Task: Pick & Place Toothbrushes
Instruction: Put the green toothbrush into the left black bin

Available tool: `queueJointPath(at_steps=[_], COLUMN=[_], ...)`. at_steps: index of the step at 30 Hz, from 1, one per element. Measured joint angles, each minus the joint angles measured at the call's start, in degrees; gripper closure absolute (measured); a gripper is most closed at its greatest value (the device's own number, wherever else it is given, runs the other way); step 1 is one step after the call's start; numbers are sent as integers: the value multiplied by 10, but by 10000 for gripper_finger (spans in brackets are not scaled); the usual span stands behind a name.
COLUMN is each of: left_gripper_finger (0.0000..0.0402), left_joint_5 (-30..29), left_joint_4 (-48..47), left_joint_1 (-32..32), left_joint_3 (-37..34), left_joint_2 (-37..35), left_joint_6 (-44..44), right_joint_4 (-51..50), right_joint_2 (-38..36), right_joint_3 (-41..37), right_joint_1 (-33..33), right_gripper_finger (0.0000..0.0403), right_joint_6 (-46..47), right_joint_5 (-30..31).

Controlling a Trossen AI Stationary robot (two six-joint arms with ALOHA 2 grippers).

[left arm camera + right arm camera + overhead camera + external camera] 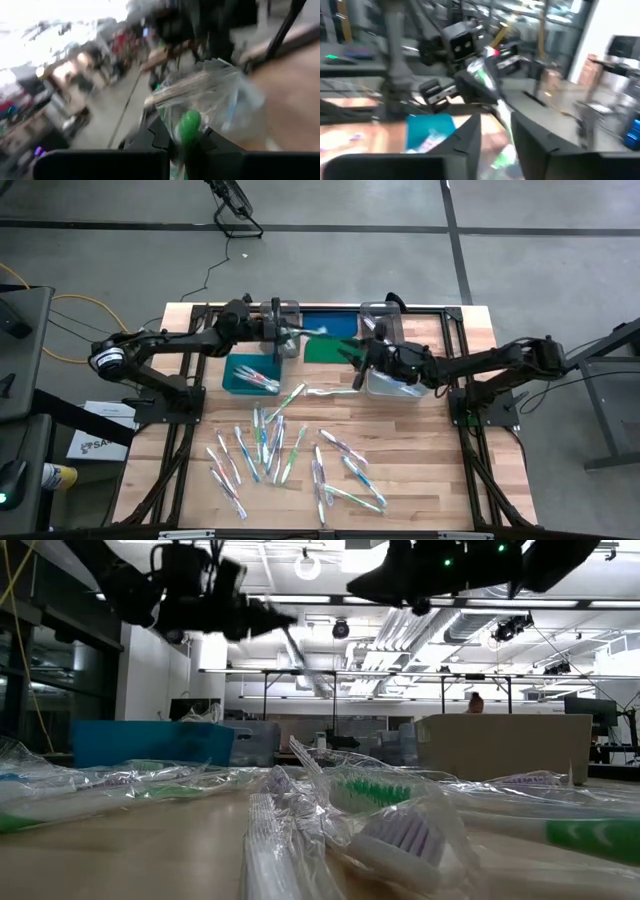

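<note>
Only one thing has letters on it. A white paper (pixel 100 435) lies at the left edge of the high view, just off the worktop (pixel 420 470). It has dark print that starts with "SA". The letters after that are too small to read. No other words, numbers or signs can be read, not on the toothbrushes (pixel 290 455), not on the bins (pixel 250 373), and not in the room behind.

grey concrete floor (pixel 520 270), black floor lines, apparently bright ceiling lights (pixel 305 568) overhead.
</note>
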Motion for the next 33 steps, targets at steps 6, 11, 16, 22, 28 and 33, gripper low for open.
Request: queueJointPath(at_steps=[6,11,16,22,28,33], left_gripper_finger=[387,387,387,387,387,387], left_joint_5=[-8,-64,-124,-282,-331,-396], left_joint_4=[-93,-231,-356,-517,-591,-601], left_joint_1=[42,51,20,-14,-31,-31], left_joint_3=[0,41,109,170,176,176], left_joint_2=[0,0,0,-3,0,22], left_joint_6=[127,223,302,350,350,358], right_joint_4=[-129,-182,-193,-200,-205,-213], right_joint_2=[-64,-81,-76,-74,-74,-74], right_joint_3=[0,0,0,0,0,0], right_joint_1=[-9,-23,-30,-30,-30,-30], right_gripper_finger=[216,189,190,191,192,192], right_joint_6=[12,36,38,40,48,48], right_joint_5=[38,37,35,35,35,35])
